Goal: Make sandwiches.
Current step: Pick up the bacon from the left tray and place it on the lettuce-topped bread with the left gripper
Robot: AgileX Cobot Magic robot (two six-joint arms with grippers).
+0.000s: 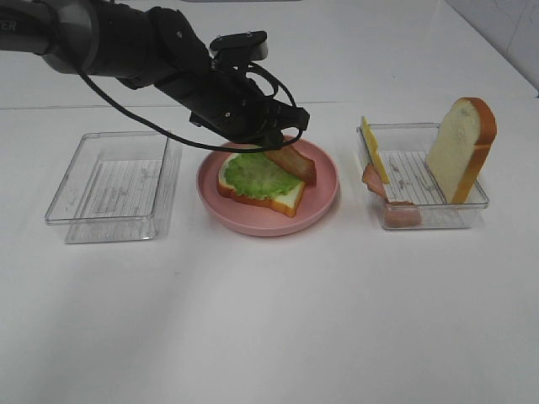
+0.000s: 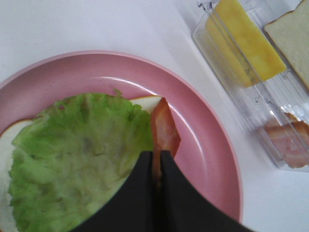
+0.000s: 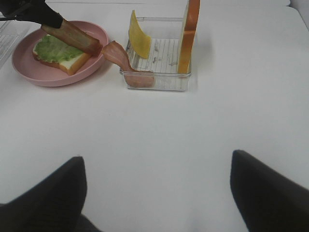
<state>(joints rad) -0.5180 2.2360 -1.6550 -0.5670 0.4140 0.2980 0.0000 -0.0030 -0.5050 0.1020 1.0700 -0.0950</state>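
Note:
A white bread slice with a green lettuce leaf on it lies on the round pink plate. My left gripper reaches across to the plate and is shut on one end of a brown-red bacon strip. The strip hangs tilted over the lettuce's right edge. In the left wrist view the fingers pinch the bacon beside the lettuce. My right gripper is open and empty, high over bare table, far from the plate.
A clear tray at the right holds an upright bread slice, a yellow cheese square leaning on its left wall, and pink ham pieces. Another clear tray stands left of the plate.

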